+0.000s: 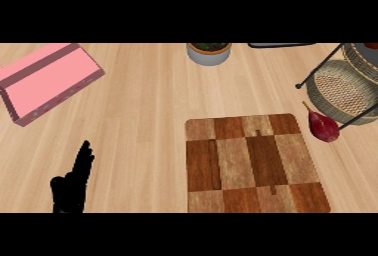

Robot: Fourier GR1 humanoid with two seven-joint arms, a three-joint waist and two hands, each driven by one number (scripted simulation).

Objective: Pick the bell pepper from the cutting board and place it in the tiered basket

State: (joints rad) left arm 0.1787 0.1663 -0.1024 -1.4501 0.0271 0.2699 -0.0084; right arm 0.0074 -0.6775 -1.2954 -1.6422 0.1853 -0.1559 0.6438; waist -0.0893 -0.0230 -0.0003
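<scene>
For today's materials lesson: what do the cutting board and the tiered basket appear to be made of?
The cutting board looks like wood with a smooth finish: checkered light and dark blocks with visible grain. The tiered basket seems to be woven wicker or rattan, tan with a fine weave pattern, held in a thin dark frame, probably metal.

Open middle of the tabletop (148, 115), things crowded along its far edge and right side

Bare wood runs broadly between the pink box (46, 80) at the far left corner and the flat cutting board (253, 165) toward the near right. At the far right, the tiered basket (345, 90) with its dark frame blocks passage; the red bell pepper (322, 126) lies just beside the board's far right corner, at the basket's foot. A potted plant (209, 53) stands at the far edge.
</scene>
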